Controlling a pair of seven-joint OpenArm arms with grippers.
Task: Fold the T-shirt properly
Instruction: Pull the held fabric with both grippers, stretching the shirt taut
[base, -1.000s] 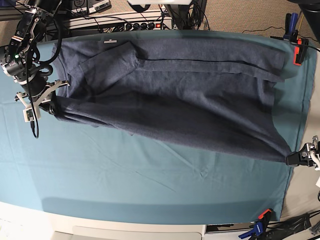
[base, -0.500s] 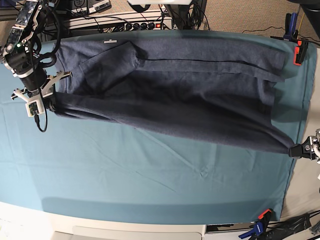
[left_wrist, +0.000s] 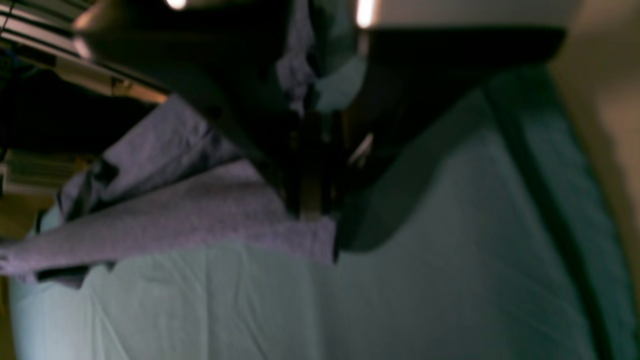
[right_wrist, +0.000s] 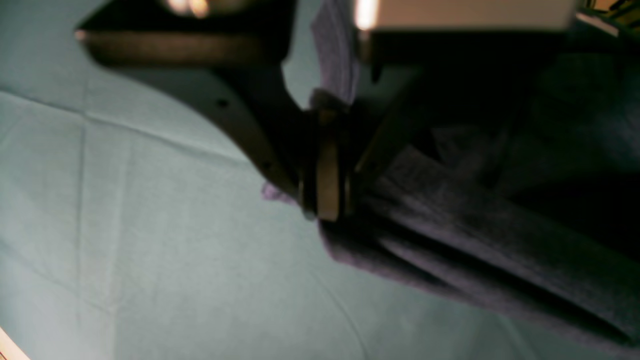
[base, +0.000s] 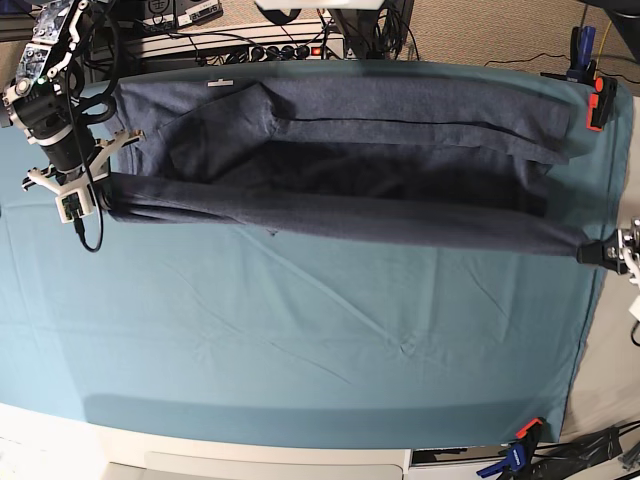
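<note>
The blue-grey T-shirt (base: 380, 130) lies across the far half of the teal table cloth (base: 300, 330), its near edge lifted and pulled taut between my two grippers. My right gripper (base: 100, 203), at the base view's left, is shut on the shirt's left corner; the right wrist view shows its fingertips (right_wrist: 325, 195) pinching bunched fabric (right_wrist: 450, 240). My left gripper (base: 592, 251), at the base view's right edge, is shut on the opposite corner; in the left wrist view the cloth (left_wrist: 200, 220) hangs from its closed jaws (left_wrist: 310, 200). A small white neck tag (base: 219, 84) shows at the far edge.
Orange and blue clamps (base: 597, 100) hold the table cloth at the far right corner, and another clamp (base: 520, 445) sits at the near right. Cables and electronics (base: 250, 40) crowd the area behind the table. The table's right edge is just past my left gripper.
The left gripper has carried its end of the shirt's near edge away from the camera toward the far side. The sagging fold has straightened into a taut line, and the left gripper's end moved farthest.
</note>
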